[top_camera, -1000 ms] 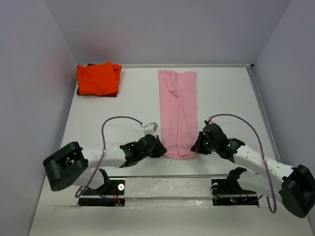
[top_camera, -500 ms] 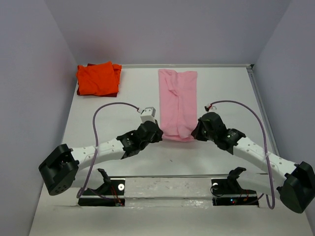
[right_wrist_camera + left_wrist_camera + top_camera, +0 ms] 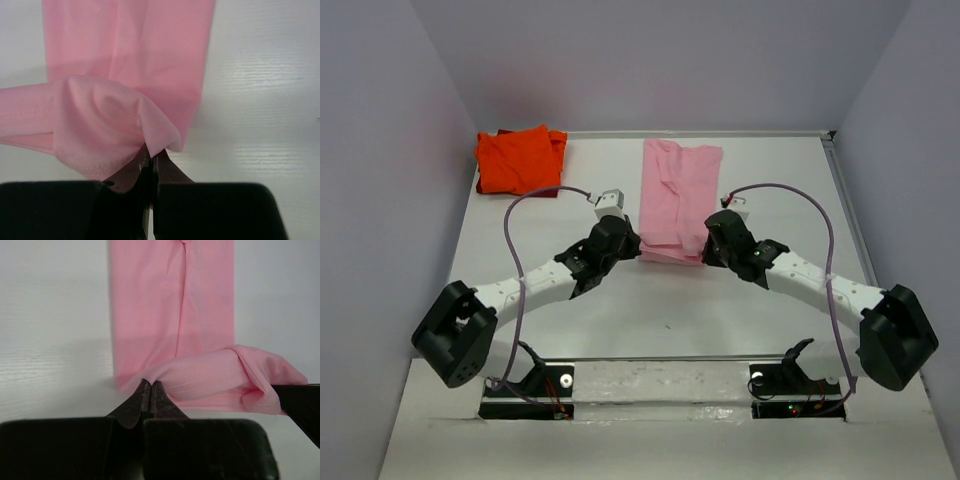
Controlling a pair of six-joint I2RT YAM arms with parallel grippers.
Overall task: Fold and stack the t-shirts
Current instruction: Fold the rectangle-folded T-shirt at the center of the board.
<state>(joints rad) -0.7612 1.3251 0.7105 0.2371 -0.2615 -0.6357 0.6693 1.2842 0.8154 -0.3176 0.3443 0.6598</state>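
— What sat on the white counter (image 3: 760, 300) between the grey walls?
— Three soft cloth shirts. One pink t-shirt (image 3: 680, 190), a long narrow strip, mid-counter. One orange-red t-shirt (image 3: 518, 160), a rumpled square, far-left corner, on top of a dark red one.
— The two grippers?
— The left gripper (image 3: 150, 390) and the right gripper (image 3: 151, 157) each pinched the pink t-shirt's near end, which curled over itself.

White table (image 3: 670, 300) between pale lilac walls (image 3: 670, 60)
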